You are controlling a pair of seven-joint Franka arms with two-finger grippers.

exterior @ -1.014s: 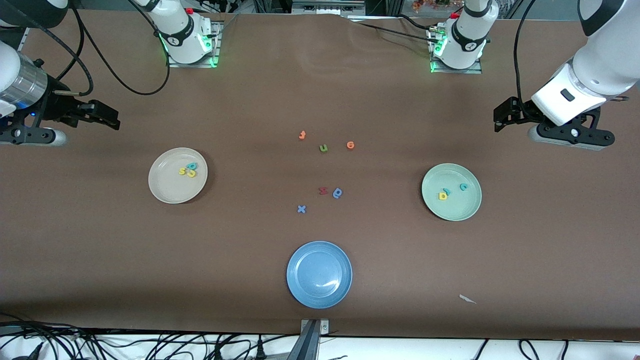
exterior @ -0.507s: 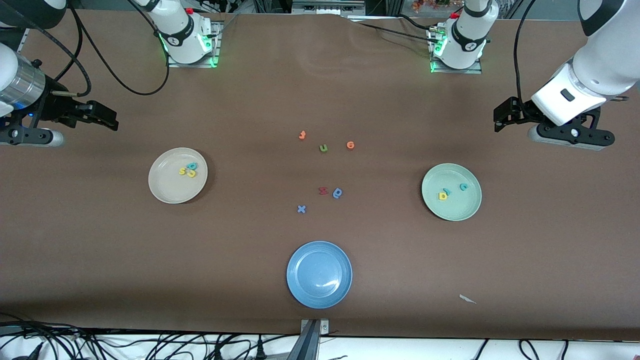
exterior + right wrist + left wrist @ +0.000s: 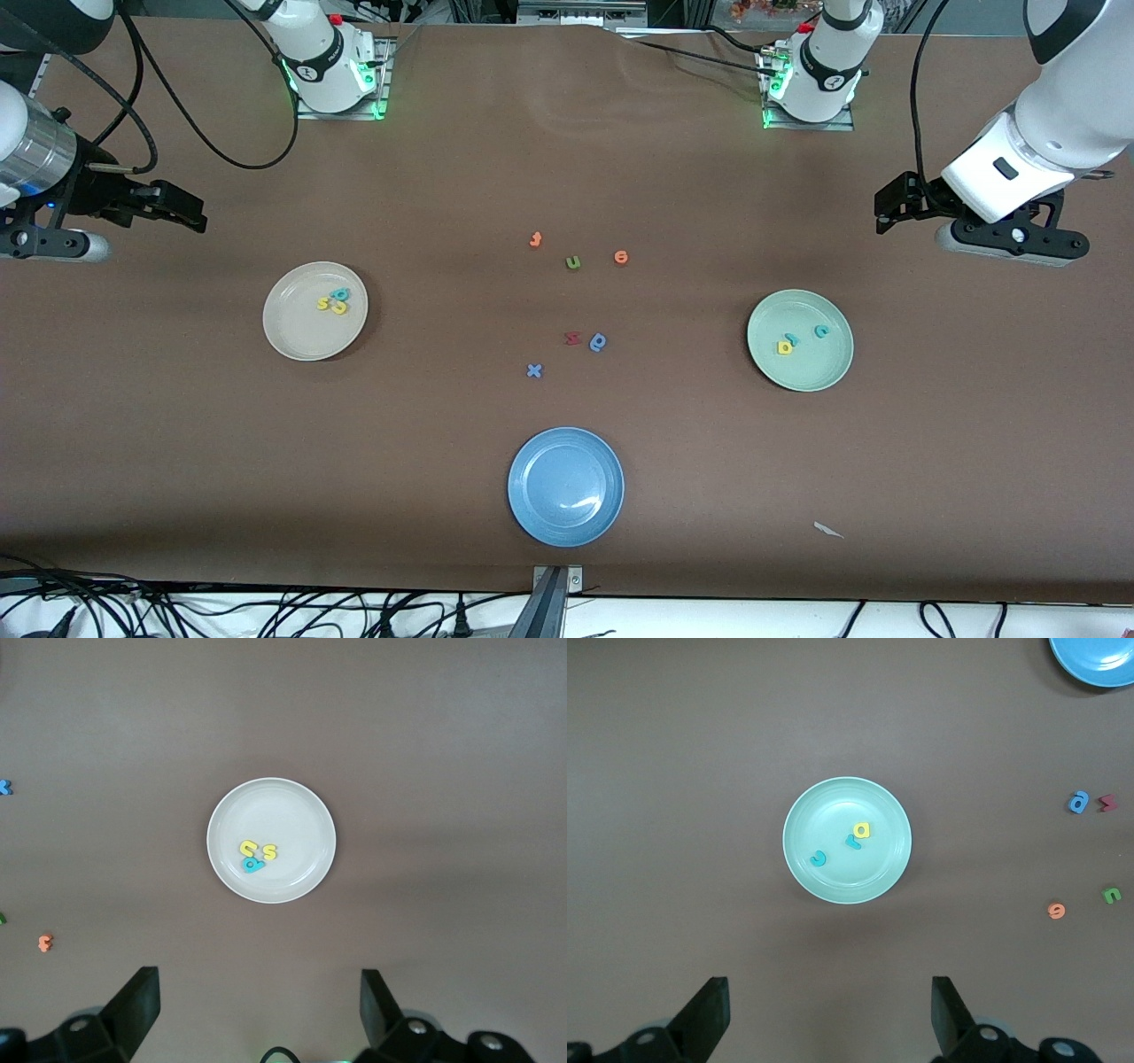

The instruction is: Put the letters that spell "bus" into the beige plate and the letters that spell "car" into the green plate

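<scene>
Beige plate (image 3: 306, 806) sits flat on the brown desk (image 3: 443, 744), w/ all three "bus" letters (image 3: 256, 855) inside it: yellow u (image 3: 248, 848), yellow s (image 3: 269, 851), teal b/p shape (image 3: 253, 865). The three are bunched together, u touching the teal one, s just beside the u (all off-centre in the plate, clear of the rim). Right tool (image 3: 257, 1010) hangs above the desk near the plate, fingers (image 3: 137, 997) spread wide, nothing between them. On the bare desk, well apart from the plate: blue x (image 3: 4, 787), orange letter (image 3: 45, 943), plus a green scrap (image 3: 2, 919) cut off at frame edge, can't tell which letter.
</scene>
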